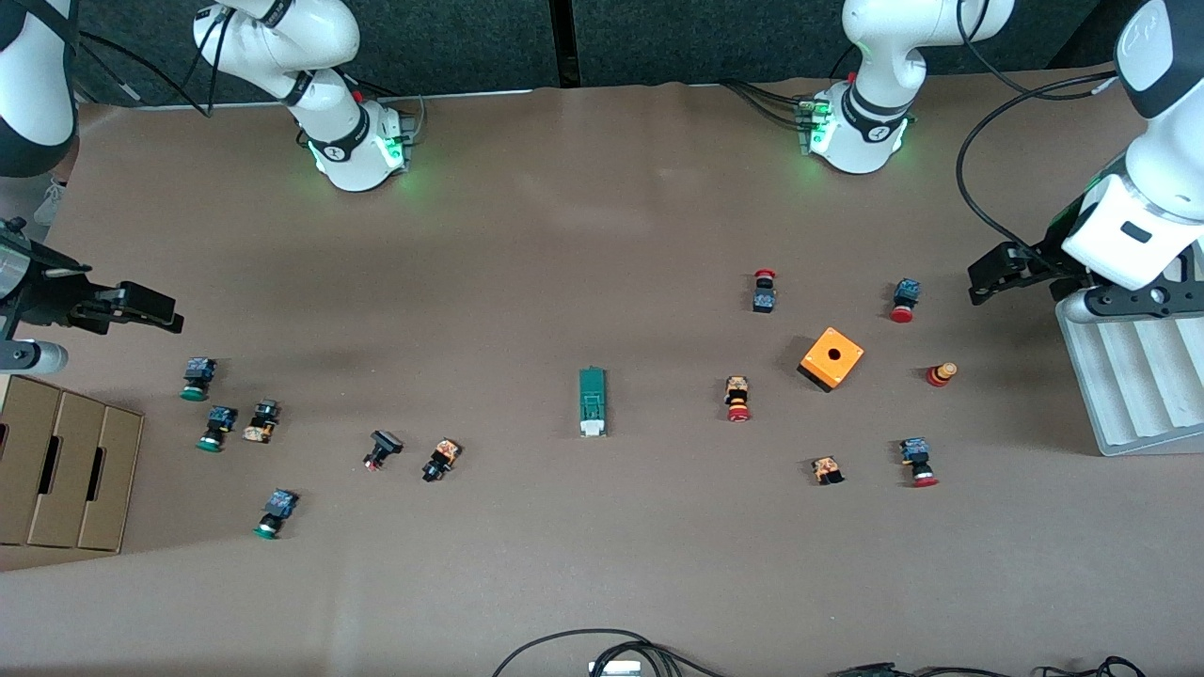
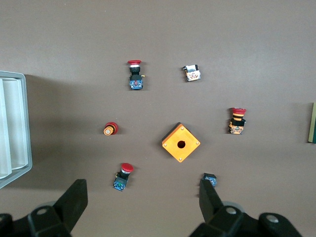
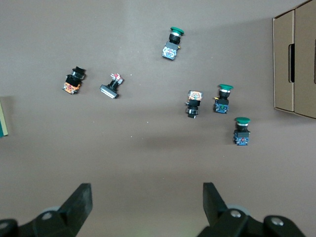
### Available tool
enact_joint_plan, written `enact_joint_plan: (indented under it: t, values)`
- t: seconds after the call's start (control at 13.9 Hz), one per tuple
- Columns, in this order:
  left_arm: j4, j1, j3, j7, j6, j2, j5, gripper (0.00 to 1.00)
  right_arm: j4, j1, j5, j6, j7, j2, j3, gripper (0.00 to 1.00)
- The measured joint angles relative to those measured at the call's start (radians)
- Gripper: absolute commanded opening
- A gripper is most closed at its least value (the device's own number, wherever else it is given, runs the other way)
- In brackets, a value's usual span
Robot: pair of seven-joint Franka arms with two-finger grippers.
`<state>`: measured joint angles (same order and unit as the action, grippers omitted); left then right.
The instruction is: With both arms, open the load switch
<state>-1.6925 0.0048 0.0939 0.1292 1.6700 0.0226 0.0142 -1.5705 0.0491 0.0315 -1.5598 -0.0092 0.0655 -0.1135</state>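
Load switch (image 1: 593, 401): narrow green block, white lever end, lying mid-table, untouched | left gripper (image 1: 990, 277): jaws spread, empty, beside ribbed grey tray (image 1: 1129, 395) | right gripper (image 1: 141, 310): jaws spread, empty, near cardboard box (image 1: 66, 465)

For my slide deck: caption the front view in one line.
Both open grippers, left gripper and right gripper, wait at the table ends; load switch lies untouched mid-table.

Load switch (image 1: 592, 401) lies alone mid-table with bare tablecloth (image 1: 583, 235) on all sides. Nearest obstacles: a red-capped push button (image 1: 737, 398) toward the left arm's end, a black push button (image 1: 440, 459) toward the right arm's end, both well apart from it.
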Motion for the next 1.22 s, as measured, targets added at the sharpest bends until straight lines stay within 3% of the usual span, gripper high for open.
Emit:
enact_joint_plan:
  t: [0.72, 1.22]
  values:
    - [0.009, 0.0, 0.0, 0.0, -0.01, -0.019, 0.0, 1.0, 0.0, -0.001, 0.0, -0.007, -0.002, 0.005, -0.002, 1.0]
    - [0.146, -0.002, 0.001, 0.0, -0.017, -0.123, 0.0, 1.0, -0.002, 0.004, 0.003, -0.054, -0.003, 0.047, 0.006, 1.0]
